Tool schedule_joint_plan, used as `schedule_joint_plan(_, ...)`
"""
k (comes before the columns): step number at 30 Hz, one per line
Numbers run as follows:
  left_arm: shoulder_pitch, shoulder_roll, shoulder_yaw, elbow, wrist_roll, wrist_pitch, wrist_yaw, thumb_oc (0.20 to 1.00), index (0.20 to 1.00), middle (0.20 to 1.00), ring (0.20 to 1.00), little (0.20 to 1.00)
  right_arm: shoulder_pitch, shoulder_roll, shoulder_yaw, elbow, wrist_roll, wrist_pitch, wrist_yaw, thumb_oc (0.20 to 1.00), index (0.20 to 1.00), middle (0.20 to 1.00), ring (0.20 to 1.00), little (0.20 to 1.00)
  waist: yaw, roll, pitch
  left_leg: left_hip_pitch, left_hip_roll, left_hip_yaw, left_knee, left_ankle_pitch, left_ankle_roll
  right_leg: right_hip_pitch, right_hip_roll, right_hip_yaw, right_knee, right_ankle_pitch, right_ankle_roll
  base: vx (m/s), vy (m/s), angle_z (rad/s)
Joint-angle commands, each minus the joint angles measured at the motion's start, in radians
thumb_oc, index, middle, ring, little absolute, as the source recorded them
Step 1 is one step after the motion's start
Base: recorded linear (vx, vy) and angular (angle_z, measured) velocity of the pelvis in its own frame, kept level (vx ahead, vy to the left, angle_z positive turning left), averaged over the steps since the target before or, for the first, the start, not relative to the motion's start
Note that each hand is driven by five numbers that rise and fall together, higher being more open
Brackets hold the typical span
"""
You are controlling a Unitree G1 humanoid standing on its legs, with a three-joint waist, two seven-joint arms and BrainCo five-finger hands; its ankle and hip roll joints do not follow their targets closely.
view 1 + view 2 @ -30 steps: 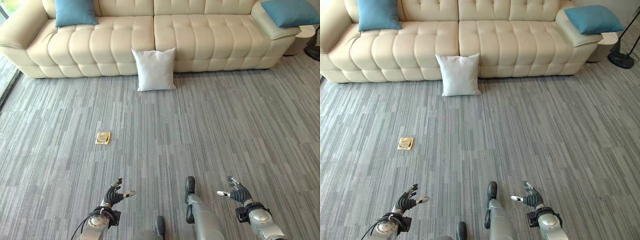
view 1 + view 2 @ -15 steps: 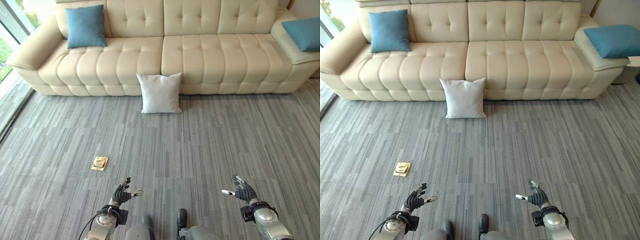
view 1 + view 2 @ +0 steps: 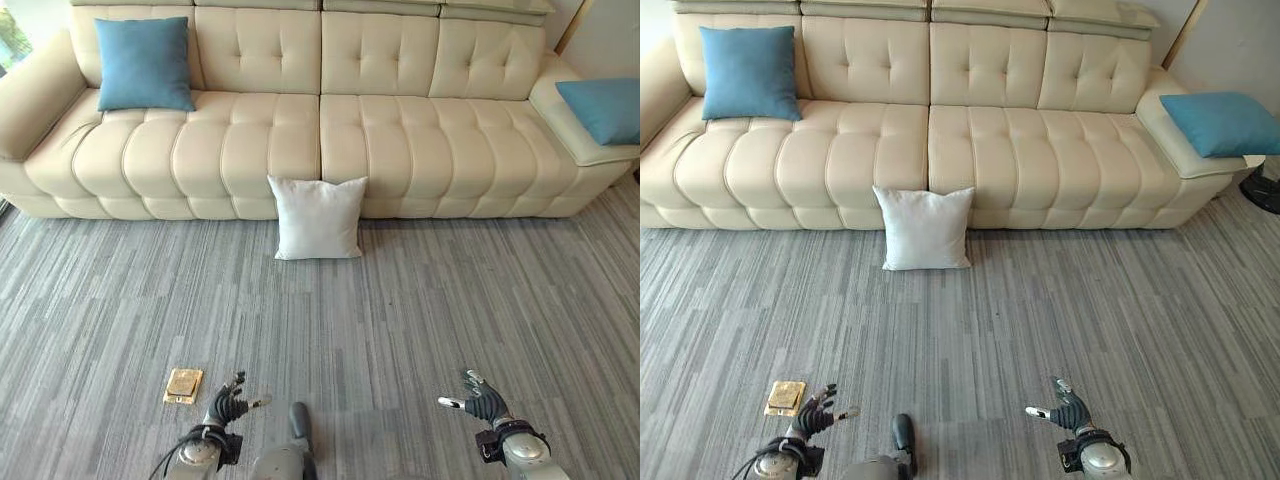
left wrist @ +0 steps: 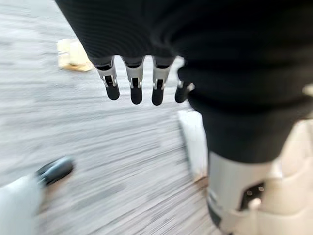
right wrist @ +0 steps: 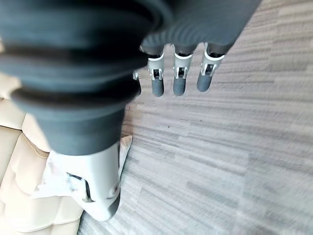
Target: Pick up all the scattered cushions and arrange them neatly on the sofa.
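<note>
White cushion [image 3: 318, 217]: on the carpet [image 3: 450, 300], leaning upright against the sofa's [image 3: 400, 130] front edge, near the middle seam.
Handling: likely soft and light; take hold at both side edges.
Blue cushions: one [image 3: 143, 63] at the sofa's left end, one [image 3: 607, 108] on its right arm.
Left hand [image 3: 226, 406]: empty, fingers loosely spread.
Right hand [image 3: 478, 399]: empty, loosely spread, well apart from the cushion.
Floor plate [image 3: 183, 385]: beside the left hand.

Cream tufted sofa [image 3: 320, 130] across back. Blue cushion [image 3: 143, 63] propped at its left end, second blue cushion [image 3: 606, 106] on right armrest. White cushion [image 3: 318, 217] on grey carpet [image 3: 450, 300], leaning against sofa front, about middle. Small brass floor plate [image 3: 183, 385] just beside left hand [image 3: 226, 408]. Right hand [image 3: 482, 403] low right. Both hands empty, fingers loosely spread.
</note>
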Motion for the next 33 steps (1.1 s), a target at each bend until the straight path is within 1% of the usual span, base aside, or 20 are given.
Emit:
schedule_joint_plan(1,0.009,0.014,-0.013,-0.047,0.002,-0.028,0.014,1.000,1.000,1.000,1.000,1.000,-0.073,-0.039,0.017,-0.041,-0.022,-0.035,0.004,1.000,1.000,1.000,1.000,1.000,0.022,0.010,-0.012,-0.069,0.045,-0.070,0.161,-0.113,-0.085,-0.071,0.042,0.034,0.067,0.193,0.067,0.19,0.136,-0.39)
schedule_joint_plan(3,0.002,0.020,-0.013,-0.051,0.003,-0.030,0.017,1.000,1.000,1.000,1.000,1.000,-0.084,-0.033,0.023,-0.059,-0.022,-0.039,0.004,1.000,1.000,1.000,1.000,1.000,0.016,0.020,-0.004,-0.027,0.029,-0.081,0.146,-0.137,-0.067,-0.124,0.043,0.041,0.144,0.246,0.073,0.22,0.126,-0.12)
schedule_joint_plan(5,-0.004,0.022,-0.012,-0.052,0.001,-0.031,0.023,1.000,1.000,1.000,1.000,1.000,-0.090,-0.035,0.030,-0.075,-0.022,-0.038,0.005,1.000,1.000,1.000,1.000,1.000,0.007,0.043,0.005,0.019,0.028,-0.099,0.117,-0.147,-0.059,-0.206,0.056,0.019,0.168,0.248,0.054,0.23,0.104,0.09)
schedule_joint_plan(6,-0.008,0.021,-0.014,-0.047,0.004,-0.033,0.024,1.000,1.000,1.000,1.000,1.000,-0.093,-0.036,0.032,-0.078,-0.021,-0.037,0.006,1.000,1.000,1.000,1.000,1.000,-0.003,0.052,0.009,0.047,0.024,-0.109,0.097,-0.154,-0.058,-0.245,0.068,0.004,0.156,0.224,0.041,0.27,0.083,-0.07)
schedule_joint_plan(8,-0.014,0.019,-0.021,-0.035,0.007,-0.032,0.031,1.000,1.000,1.000,1.000,1.000,-0.101,-0.041,0.041,-0.091,-0.023,-0.036,0.008,1.000,1.000,1.000,1.000,1.000,-0.016,0.063,0.029,0.095,0.019,-0.125,0.081,-0.172,-0.058,-0.313,0.071,-0.052,0.114,0.187,0.028,0.28,0.028,-0.02)
schedule_joint_plan(10,-0.017,0.012,-0.025,-0.032,0.006,-0.029,0.030,1.000,1.000,1.000,1.000,1.000,-0.107,-0.046,0.051,-0.093,-0.023,-0.036,0.008,1.000,1.000,1.000,1.000,1.000,-0.027,0.061,0.043,0.128,0.011,-0.135,0.077,-0.191,-0.062,-0.339,0.055,-0.114,0.019,0.185,0.025,0.27,-0.037,0.18)
schedule_joint_plan(12,-0.025,-0.004,-0.024,-0.015,0.005,-0.030,0.031,1.000,1.000,1.000,1.000,1.000,-0.111,-0.045,0.054,-0.075,-0.029,-0.033,0.007,1.000,1.000,1.000,1.000,1.000,-0.048,0.060,0.048,0.173,-0.001,-0.155,0.066,-0.206,-0.072,-0.374,0.064,-0.127,-0.083,0.220,0.039,0.34,-0.071,0.26)
schedule_joint_plan(15,-0.025,-0.010,-0.025,-0.013,0.007,-0.033,0.029,1.000,1.000,1.000,1.000,1.000,-0.107,-0.047,0.054,-0.067,-0.030,-0.035,0.010,1.000,1.000,1.000,1.000,1.000,-0.059,0.062,0.048,0.203,-0.004,-0.171,0.061,-0.218,-0.083,-0.388,0.060,-0.135,-0.111,0.241,0.045,0.33,-0.126,0.31)
schedule_joint_plan(17,-0.009,-0.018,-0.033,-0.017,0.012,-0.034,0.020,1.000,1.000,1.000,1.000,1.000,-0.075,-0.057,0.039,-0.072,-0.021,-0.040,0.010,1.000,1.000,1.000,1.000,1.000,-0.061,0.057,0.022,0.235,-0.009,-0.207,0.101,-0.255,-0.109,-0.336,0.066,-0.113,-0.118,0.240,0.018,0.57,-0.336,0.83)
schedule_joint_plan(18,-0.004,-0.025,-0.038,-0.018,0.008,-0.034,0.015,1.000,1.000,1.000,1.000,1.000,-0.057,-0.064,0.023,-0.077,-0.010,-0.048,0.008,1.000,1.000,1.000,1.000,1.000,-0.070,0.068,0.010,0.236,0.024,-0.193,0.137,-0.238,-0.152,-0.300,0.069,-0.146,-0.122,0.218,-0.002,0.56,-0.447,1.10)
schedule_joint_plan(19,0.000,-0.019,-0.045,-0.041,0.006,-0.031,0.011,1.000,1.000,1.000,1.000,1.000,-0.045,-0.078,0.011,-0.088,-0.004,-0.046,0.003,1.000,1.000,1.000,1.000,1.000,-0.073,0.067,0.013,0.185,0.061,-0.173,0.285,-0.182,-0.191,-0.258,0.077,-0.160,-0.125,0.192,-0.026,0.44,-0.448,0.93)
schedule_joint_plan(20,-0.005,-0.015,-0.046,-0.046,-0.001,-0.027,0.009,1.000,1.000,1.000,1.000,1.000,-0.042,-0.082,0.006,-0.089,0.004,-0.045,-0.003,1.000,1.000,1.000,1.000,1.000,-0.072,0.055,0.022,0.137,0.087,-0.152,0.397,-0.123,-0.212,-0.225,0.083,-0.164,-0.133,0.171,-0.050,0.34,-0.358,0.52)
schedule_joint_plan(22,-0.013,-0.018,-0.048,-0.034,-0.004,-0.027,0.007,1.000,1.000,1.000,1.000,1.000,-0.037,-0.082,0.001,-0.080,0.010,-0.041,-0.005,1.000,1.000,1.000,1.000,1.000,-0.069,0.049,0.028,0.112,0.114,-0.114,0.418,-0.118,-0.204,-0.191,0.093,-0.160,-0.142,0.147,-0.064,0.25,-0.189,0.37)
schedule_joint_plan(24,-0.018,-0.022,-0.061,-0.032,0.007,-0.024,0.002,1.000,1.000,1.000,1.000,1.000,-0.026,-0.087,-0.012,-0.070,0.010,-0.039,-0.007,1.000,1.000,1.000,1.000,1.000,-0.067,0.046,0.025,0.073,0.115,-0.081,0.325,-0.164,-0.176,-0.159,0.098,-0.152,-0.159,0.123,-0.060,0.23,-0.068,-0.16)
schedule_joint_plan(27,-0.017,-0.017,-0.068,-0.042,0.017,-0.024,-0.003,1.000,1.000,1.000,1.000,1.000,-0.019,-0.087,-0.020,-0.063,0.012,-0.038,-0.011,1.000,1.000,1.000,1.000,1.000,-0.064,0.045,0.028,0.021,0.122,-0.062,0.258,-0.160,-0.168,-0.133,0.101,-0.145,-0.166,0.101,-0.058,0.18,0.001,-0.30)
schedule_joint_plan(28,-0.017,-0.015,-0.069,-0.046,0.020,-0.024,-0.005,1.000,1.000,1.000,1.000,1.000,-0.018,-0.085,-0.022,-0.057,0.014,-0.038,-0.011,1.000,1.000,1.000,1.000,1.000,-0.060,0.047,0.029,0.000,0.124,-0.064,0.220,-0.129,-0.173,-0.120,0.107,-0.139,-0.169,0.093,-0.058,0.23,0.013,-0.25)
schedule_joint_plan(29,-0.013,-0.011,-0.068,-0.050,0.017,-0.025,-0.003,1.000,1.000,1.000,1.000,1.000,-0.018,-0.077,-0.019,-0.044,0.014,-0.036,-0.015,1.000,1.000,1.000,1.000,1.000,-0.047,0.051,0.031,-0.040,0.126,-0.083,0.167,-0.069,-0.186,-0.094,0.122,-0.127,-0.174,0.080,-0.060,0.23,0.012,-0.34)
schedule_joint_plan(30,-0.013,-0.011,-0.068,-0.050,0.017,-0.025,-0.003,1.000,1.000,1.000,1.000,1.000,-0.018,-0.077,-0.019,-0.044,0.014,-0.036,-0.015,1.000,1.000,1.000,1.000,1.000,-0.048,0.051,0.030,-0.040,0.126,-0.083,0.167,-0.069,-0.186,-0.095,0.122,-0.127,-0.174,0.080,-0.060,0.25,0.023,-0.48)
schedule_joint_plan(32,0.000,-0.013,-0.059,-0.059,-0.003,-0.023,-0.002,1.000,1.000,1.000,1.000,1.000,-0.015,-0.066,-0.013,-0.031,0.010,-0.035,-0.016,1.000,1.000,1.000,1.000,1.000,-0.027,0.055,0.031,-0.081,0.133,-0.115,0.096,-0.003,-0.198,-0.046,0.140,-0.103,-0.185,0.062,-0.055,0.28,0.047,-0.50)
schedule_joint_plan(33,0.000,-0.013,-0.059,-0.060,-0.003,-0.023,-0.002,1.000,1.000,1.000,1.000,1.000,-0.015,-0.066,-0.013,-0.031,0.009,-0.035,-0.016,1.000,1.000,1.000,1.000,1.000,-0.027,0.053,0.033,-0.078,0.132,-0.115,0.093,-0.002,-0.198,-0.044,0.139,-0.103,-0.185,0.061,-0.055,0.41,0.101,-0.66)
